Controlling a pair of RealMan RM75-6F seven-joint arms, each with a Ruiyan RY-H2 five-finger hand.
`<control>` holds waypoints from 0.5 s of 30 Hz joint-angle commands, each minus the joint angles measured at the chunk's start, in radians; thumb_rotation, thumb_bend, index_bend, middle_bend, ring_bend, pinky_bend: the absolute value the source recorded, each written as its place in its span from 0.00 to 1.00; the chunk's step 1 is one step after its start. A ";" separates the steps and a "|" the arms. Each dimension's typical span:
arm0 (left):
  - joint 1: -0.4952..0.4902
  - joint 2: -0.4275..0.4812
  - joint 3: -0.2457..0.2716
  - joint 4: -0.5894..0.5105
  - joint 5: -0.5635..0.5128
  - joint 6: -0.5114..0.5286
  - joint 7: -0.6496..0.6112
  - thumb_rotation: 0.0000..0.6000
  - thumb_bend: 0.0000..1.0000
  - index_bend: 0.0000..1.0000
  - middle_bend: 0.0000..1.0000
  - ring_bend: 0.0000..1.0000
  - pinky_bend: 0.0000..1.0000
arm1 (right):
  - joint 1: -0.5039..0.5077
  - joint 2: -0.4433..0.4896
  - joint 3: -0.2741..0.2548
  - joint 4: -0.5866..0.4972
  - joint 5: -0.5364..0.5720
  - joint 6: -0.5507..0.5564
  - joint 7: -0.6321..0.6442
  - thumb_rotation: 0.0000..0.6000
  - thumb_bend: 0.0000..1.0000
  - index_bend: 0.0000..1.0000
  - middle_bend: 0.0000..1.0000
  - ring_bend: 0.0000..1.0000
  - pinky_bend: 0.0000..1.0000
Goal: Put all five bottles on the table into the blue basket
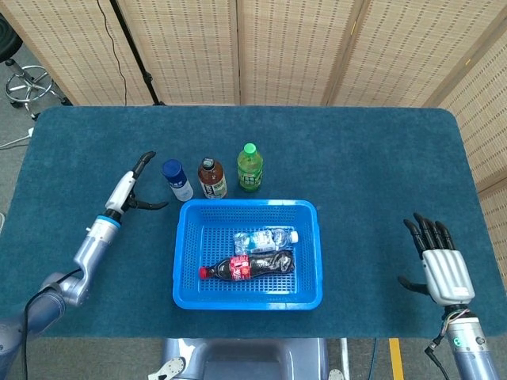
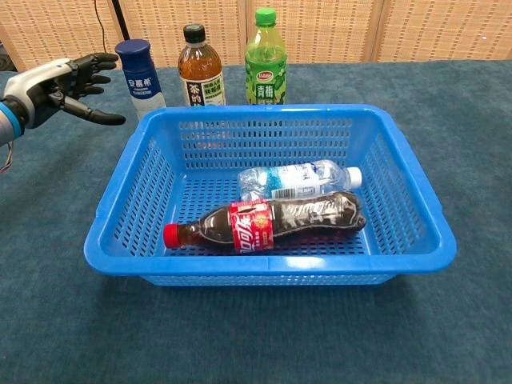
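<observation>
Head view: teal cloth table (image 1: 356, 158) before woven screens (image 1: 293, 47); blue basket (image 1: 247, 297) holding cola bottle (image 1: 247, 268) and water bottle (image 1: 265, 238); right hand (image 1: 444, 269) spread, empty, well apart. Chest view: left hand (image 2: 60, 80), fingers (image 2: 100, 117) apart, just beside blue-capped bottle (image 2: 140, 76), seemingly not touching; tea bottle (image 2: 200, 68) and green bottle (image 2: 266, 58) upright behind the basket

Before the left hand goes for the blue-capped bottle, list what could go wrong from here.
1. The blue-capped bottle, tea bottle and green bottle stand upright in a tight row; the open left hand, coming in from the side, could tip the first into its neighbours.
2. All three stand close behind the blue basket, so a toppled bottle might roll along its far wall.
3. The cola bottle and water bottle already cover much of the floor, so a dropped bottle may land on them.
</observation>
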 commanded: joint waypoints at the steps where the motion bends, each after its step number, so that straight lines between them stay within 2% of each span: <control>1: -0.021 -0.028 -0.010 0.028 -0.010 -0.023 0.009 1.00 0.00 0.00 0.00 0.00 0.00 | 0.000 0.002 0.001 0.000 0.001 0.001 0.002 1.00 0.00 0.00 0.00 0.00 0.00; 6: -0.056 -0.061 -0.021 0.040 -0.018 -0.060 0.004 1.00 0.00 0.00 0.00 0.00 0.01 | -0.001 0.006 0.004 0.004 0.007 0.004 -0.002 1.00 0.00 0.00 0.00 0.00 0.00; 9: -0.078 -0.074 -0.025 0.040 -0.016 -0.072 0.002 1.00 0.05 0.00 0.00 0.00 0.07 | -0.002 0.006 0.009 0.005 0.013 0.007 -0.003 1.00 0.00 0.00 0.00 0.00 0.00; 10: -0.085 -0.081 -0.028 0.043 -0.016 -0.073 0.007 1.00 0.11 0.02 0.00 0.01 0.12 | -0.001 0.005 0.011 0.005 0.014 0.007 -0.004 1.00 0.00 0.00 0.00 0.00 0.00; 12: -0.094 -0.093 -0.036 0.047 -0.021 -0.070 0.017 1.00 0.21 0.14 0.03 0.08 0.23 | -0.001 0.004 0.012 0.002 0.014 0.008 -0.002 1.00 0.00 0.00 0.00 0.00 0.00; 13: -0.097 -0.102 -0.045 0.054 -0.027 -0.061 0.026 1.00 0.25 0.23 0.06 0.15 0.30 | -0.001 0.005 0.012 0.002 0.012 0.011 -0.003 1.00 0.00 0.00 0.00 0.00 0.00; 15: -0.103 -0.130 -0.062 0.082 -0.041 -0.038 0.067 1.00 0.29 0.33 0.16 0.24 0.37 | -0.003 0.006 0.012 0.003 0.008 0.018 -0.004 1.00 0.00 0.00 0.00 0.00 0.00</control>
